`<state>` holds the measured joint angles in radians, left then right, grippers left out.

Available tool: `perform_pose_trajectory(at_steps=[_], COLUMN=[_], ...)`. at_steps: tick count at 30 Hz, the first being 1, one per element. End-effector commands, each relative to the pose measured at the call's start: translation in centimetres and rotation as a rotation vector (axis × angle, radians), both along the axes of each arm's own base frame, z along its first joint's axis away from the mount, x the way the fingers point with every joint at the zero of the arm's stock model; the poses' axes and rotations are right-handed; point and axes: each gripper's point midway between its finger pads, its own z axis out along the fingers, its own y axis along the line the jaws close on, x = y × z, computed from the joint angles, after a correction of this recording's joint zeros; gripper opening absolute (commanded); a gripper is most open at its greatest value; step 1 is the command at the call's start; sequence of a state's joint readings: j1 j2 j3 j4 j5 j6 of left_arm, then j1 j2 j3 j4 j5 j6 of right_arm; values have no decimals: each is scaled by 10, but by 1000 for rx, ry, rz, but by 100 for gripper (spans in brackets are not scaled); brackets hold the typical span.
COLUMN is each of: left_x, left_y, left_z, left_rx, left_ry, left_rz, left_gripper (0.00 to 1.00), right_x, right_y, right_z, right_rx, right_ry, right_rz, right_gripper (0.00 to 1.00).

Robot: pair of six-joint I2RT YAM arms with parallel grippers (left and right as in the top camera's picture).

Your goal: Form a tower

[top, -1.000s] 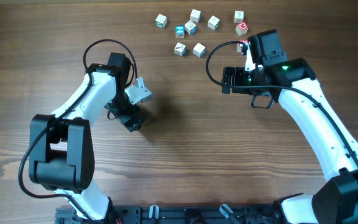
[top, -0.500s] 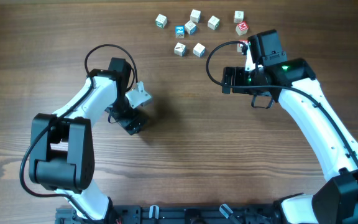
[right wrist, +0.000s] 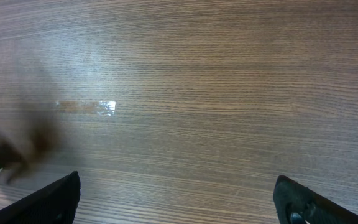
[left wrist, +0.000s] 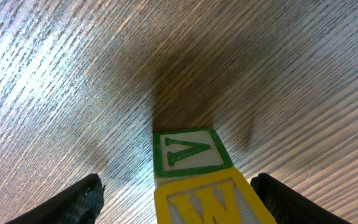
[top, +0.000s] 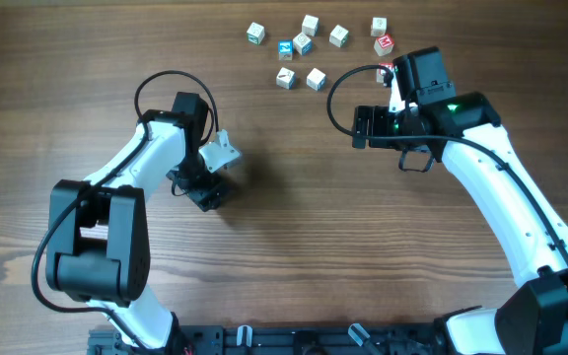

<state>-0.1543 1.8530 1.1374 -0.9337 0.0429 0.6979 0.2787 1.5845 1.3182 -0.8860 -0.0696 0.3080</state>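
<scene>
The left gripper [left wrist: 185,200] stands spread, with one dark finger [left wrist: 73,200] on each side of the tower [left wrist: 194,171]. A strip of bare wood shows between the left finger and the cubes' side edges, so nothing is pinched. The left wrist view shows two letter faces of the tower meeting edge to edge: a green-framed A cube [left wrist: 191,152] farther off and a yellow-framed W cube [left wrist: 210,202] nearer the lens, cut by the bottom of the frame. A dark shadow runs away over the grain beyond the A.

From overhead the end of the left arm [top: 151,158] covers the stack, which cannot be seen there. It lies left of centre on the table [top: 294,227].

The right gripper [right wrist: 182,199] is spread wide with only bare wood between its fingers, and a small shiny patch [right wrist: 86,107] lies on the wood ahead. From overhead the right arm [top: 481,187] reaches up to the right end of the loose cubes [top: 304,44], a scattered cluster near the top of the frame with one red-faced cube [top: 385,43] near the wrist.

Between the two arms lies a broad stretch of open wood — well apart from the cluster. The table's far and side edges lie outside the frame, and a black rail [top: 264,340] runs along the near side
</scene>
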Motion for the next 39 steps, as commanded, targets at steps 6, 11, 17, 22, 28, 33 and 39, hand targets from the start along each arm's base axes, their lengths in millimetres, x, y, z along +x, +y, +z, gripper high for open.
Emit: perform_pose_trajectory(at_steps=[6,11,17,22,28,33,39], left_x=[-1,-1,2,11,16,14,10], left_y=[1,1,0,-2,-6,-5,-5], left_z=[3,3,6,23,42,43,42], left_rx=[6,6,3,-5,-33,-32,-29], left_ry=[-10,-10,-19,-48,-108,-101,-85], left_rz=[-4,-3,-3,-3,-3,-2,-3], left_gripper=[72,89,96,97,100,99,88], right_x=[0,0,0,0,0,0,0], right_y=[-2,-2,-2,-3,-3,-3,-3], right_z=[0,0,0,0,0,0,0], right_rx=[-24,-24,-24,-30,-29,-30,-30], right_ry=[-9,-9,-9,-11,-11,-11,-10], right_rz=[14,14,14,11,10,11,11], right_gripper=[100,100,100,100,100,100,100])
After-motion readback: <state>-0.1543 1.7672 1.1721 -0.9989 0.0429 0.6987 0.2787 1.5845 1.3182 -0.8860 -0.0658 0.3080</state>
